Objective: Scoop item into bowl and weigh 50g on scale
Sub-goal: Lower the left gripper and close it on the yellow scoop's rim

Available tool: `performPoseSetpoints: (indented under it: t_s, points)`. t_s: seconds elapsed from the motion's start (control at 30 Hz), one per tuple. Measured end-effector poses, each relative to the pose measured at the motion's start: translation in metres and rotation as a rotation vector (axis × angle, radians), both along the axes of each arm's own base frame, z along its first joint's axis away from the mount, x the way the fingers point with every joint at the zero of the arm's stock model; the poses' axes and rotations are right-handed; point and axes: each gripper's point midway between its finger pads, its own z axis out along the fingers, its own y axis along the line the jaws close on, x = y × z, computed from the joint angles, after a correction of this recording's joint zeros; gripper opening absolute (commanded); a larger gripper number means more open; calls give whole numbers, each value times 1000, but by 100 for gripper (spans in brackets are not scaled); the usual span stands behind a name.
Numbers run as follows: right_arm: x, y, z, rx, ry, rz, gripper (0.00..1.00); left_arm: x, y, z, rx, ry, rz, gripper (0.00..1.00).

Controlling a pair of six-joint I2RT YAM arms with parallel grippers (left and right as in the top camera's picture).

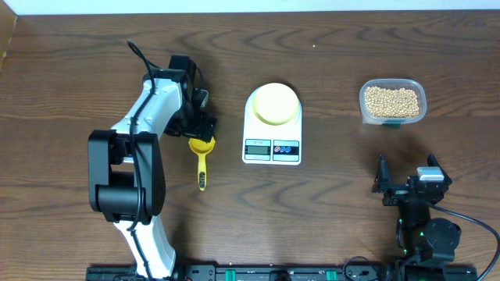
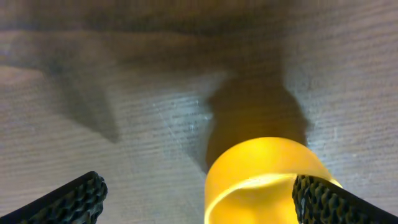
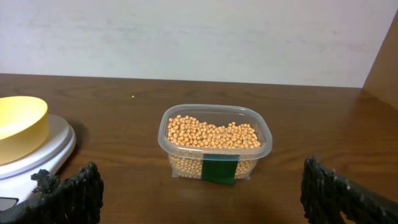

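The pale yellow bowl (image 1: 274, 104) sits on the white scale (image 1: 272, 148) at the table's middle; both show at the left in the right wrist view, the bowl (image 3: 22, 126) on the scale (image 3: 43, 152). The tan beans (image 1: 392, 101) fill a clear tub (image 1: 393, 117) at the right, also in the right wrist view (image 3: 213, 134). A bright yellow scoop (image 1: 202, 156) lies left of the scale. My left gripper (image 1: 200, 125) is open just above the scoop's cup (image 2: 264, 180), its right finger at the cup's rim. My right gripper (image 1: 406, 181) is open and empty, in front of the tub.
A white wall stands behind the table's far edge (image 3: 199, 37). Bare wood lies between the scale and the tub (image 1: 332, 117). A black rail with connectors runs along the table's front edge (image 1: 273, 273).
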Motion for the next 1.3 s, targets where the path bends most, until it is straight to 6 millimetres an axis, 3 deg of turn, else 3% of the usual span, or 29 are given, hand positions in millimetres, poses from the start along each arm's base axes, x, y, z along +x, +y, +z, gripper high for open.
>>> performPoseSetpoints:
  t_s: [0.3, 0.83, 1.0, 1.3]
  points:
    - [0, 0, 0, 0, 0, 0, 99, 11, -1, 0, -4, -47, 0, 98]
    - [0, 0, 0, 0, 0, 0, 99, 12, -3, 0, -17, -47, 0, 97]
    - [0, 0, 0, 0, 0, 0, 99, 12, -4, 0, -21, -47, -2, 83]
    - [0, 0, 0, 0, 0, 0, 99, 10, -4, 0, -23, -41, -3, 84]
